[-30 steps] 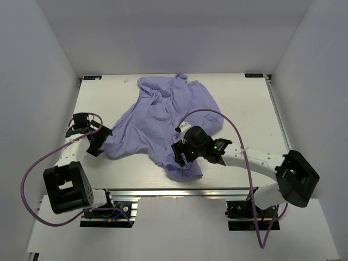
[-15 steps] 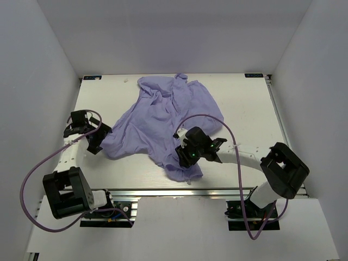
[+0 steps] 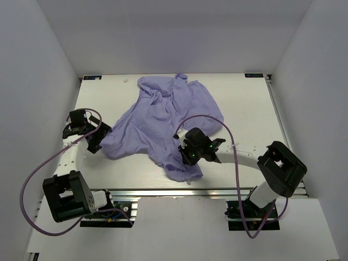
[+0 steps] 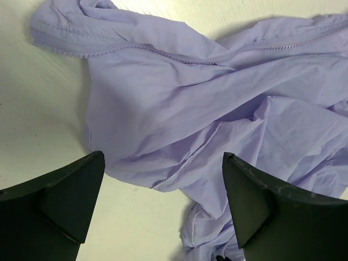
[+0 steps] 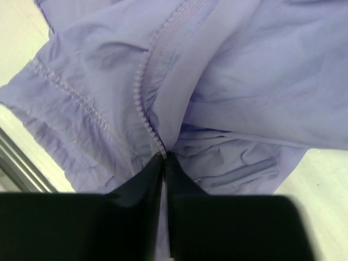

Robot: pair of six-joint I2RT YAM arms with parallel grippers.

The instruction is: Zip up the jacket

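The lavender jacket (image 3: 163, 111) lies crumpled across the middle of the white table (image 3: 244, 109). My right gripper (image 3: 185, 158) is low over its near lobe. In the right wrist view my right gripper (image 5: 165, 155) is shut on the jacket (image 5: 244, 81), pinching a fold right at the zipper teeth (image 5: 142, 98). My left gripper (image 3: 98, 140) sits at the jacket's left edge. In the left wrist view my left gripper (image 4: 163, 157) stands open above the jacket (image 4: 179, 98), with a seamed hem and bare table between its fingers and nothing held.
A metal rail (image 3: 163, 191) runs along the table's near edge, close below the jacket's near lobe, and shows as the rail (image 5: 22, 163) in the right wrist view. White walls (image 3: 32, 81) enclose the table on three sides. Purple cables (image 3: 212, 115) loop over both arms.
My right gripper has closed on the jacket's zipper edge, and its arm has folded in to the left. The left arm has drawn back slightly, jaws still wide.
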